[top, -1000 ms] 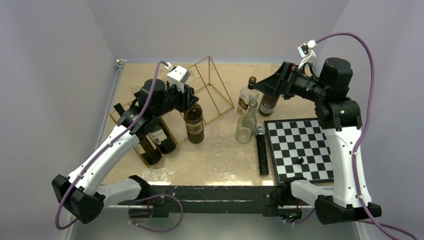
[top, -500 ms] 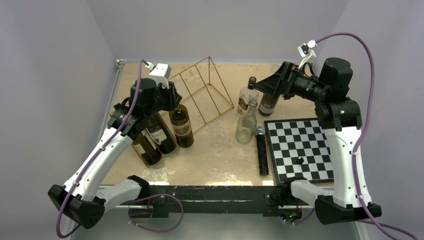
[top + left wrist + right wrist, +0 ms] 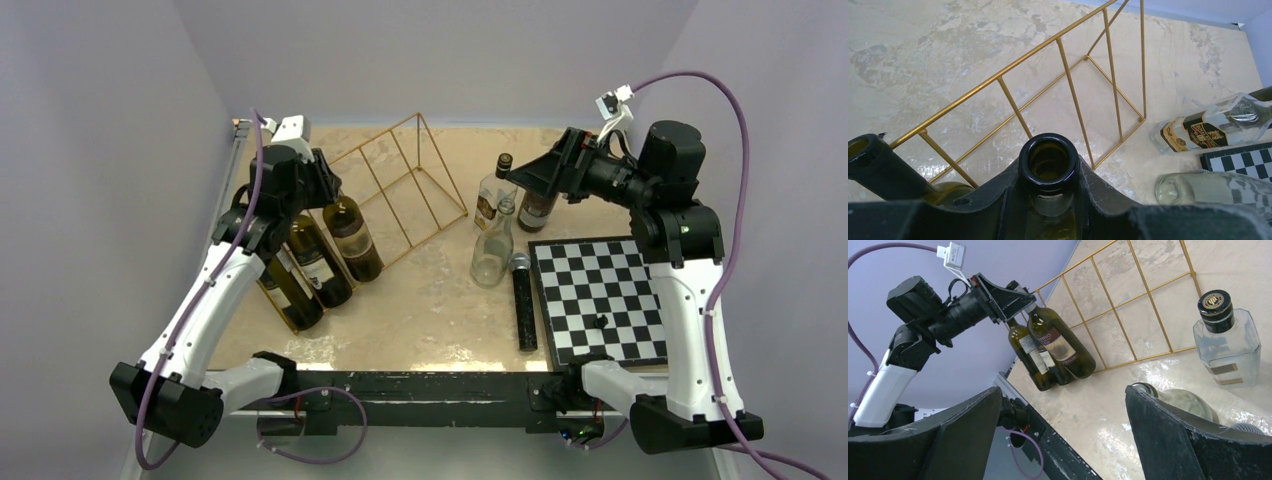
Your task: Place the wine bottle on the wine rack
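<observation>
- Left end effector (image 3: pixel 322 188) pressed tight on the neck of the wine bottle (image 3: pixel 352 238), just below its open mouth.
- Wine bottle dark green with a pale label, tilted, neck up toward the far left, base low at the near rail of the wine rack (image 3: pixel 398 185).
- Laid in line with the slanted gold wire dividers, in the slot just right of a second dark bottle (image 3: pixel 318 265).
- Beside that one, further left and nearer, a third dark bottle (image 3: pixel 297 297), all three leaning the same way, side by side.
- Cannot tell whether fully settled on the wire or partly carried by the grip.
- Right end effector (image 3: pixel 522 178) spread wide, gripping nothing, held above the far right part of the worktop (image 3: pixel 430 315).
- Just beside it, a clear square bottle (image 3: pixel 493 197) with a black cap, standing upright.
- Behind it, partly hidden by the black fingers, a brown bottle (image 3: pixel 538 212).
- Nearer, a clear round bottle (image 3: pixel 493 252), upright, close to the far left corner of the chessboard (image 3: pixel 610 275).
- Along the chessboard's left edge, a black microphone (image 3: pixel 523 305) lying flat, head toward the clear round bottle.
- On the chessboard, toward its near edge, one small dark piece (image 3: pixel 600 322).
- Worktop pale and marbled, glossy in patches.
</observation>
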`<state>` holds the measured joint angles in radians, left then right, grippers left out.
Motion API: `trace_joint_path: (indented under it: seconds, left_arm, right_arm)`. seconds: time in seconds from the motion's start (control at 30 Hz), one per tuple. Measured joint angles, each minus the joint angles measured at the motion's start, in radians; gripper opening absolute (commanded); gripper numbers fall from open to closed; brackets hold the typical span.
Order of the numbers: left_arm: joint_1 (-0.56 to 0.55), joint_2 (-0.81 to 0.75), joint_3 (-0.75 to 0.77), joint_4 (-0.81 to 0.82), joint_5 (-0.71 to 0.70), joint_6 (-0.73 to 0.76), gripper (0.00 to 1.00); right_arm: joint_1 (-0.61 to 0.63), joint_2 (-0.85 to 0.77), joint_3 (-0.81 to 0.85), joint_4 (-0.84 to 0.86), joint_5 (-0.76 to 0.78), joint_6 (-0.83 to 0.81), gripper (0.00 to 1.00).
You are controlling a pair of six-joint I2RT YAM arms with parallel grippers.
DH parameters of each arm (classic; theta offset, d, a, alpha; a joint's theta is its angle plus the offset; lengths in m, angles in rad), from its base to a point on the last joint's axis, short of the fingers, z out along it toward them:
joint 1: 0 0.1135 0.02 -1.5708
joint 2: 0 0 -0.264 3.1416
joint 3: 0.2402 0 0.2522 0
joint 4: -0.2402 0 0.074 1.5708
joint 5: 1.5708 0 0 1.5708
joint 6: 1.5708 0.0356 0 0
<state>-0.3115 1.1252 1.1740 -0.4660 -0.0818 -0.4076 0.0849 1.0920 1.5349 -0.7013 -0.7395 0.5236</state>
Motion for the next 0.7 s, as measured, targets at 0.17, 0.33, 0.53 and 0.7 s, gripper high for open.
trace_joint_path:
  seconds: [0.17, 0.33, 0.53, 0.7]
  left_arm:
    - [0.023, 0.018, -0.023, 0.016, 0.000, -0.043, 0.00]
    - [0.035, 0.038, -0.071, 0.035, -0.007, -0.084, 0.00]
    - [0.041, 0.042, -0.089, 0.058, -0.048, -0.103, 0.00]
    - [0.041, 0.043, -0.093, 0.060, -0.079, -0.106, 0.07]
  right_arm:
    - [0.000, -0.012, -0.006, -0.002, 0.019, -0.001, 0.99]
    - [0.000, -0.013, -0.006, -0.002, 0.023, -0.001, 0.99]
    - [0.000, -0.012, -0.006, -0.002, 0.023, -0.001, 0.99]
    - [0.000, -0.010, -0.015, -0.002, 0.023, 0.000, 0.99]
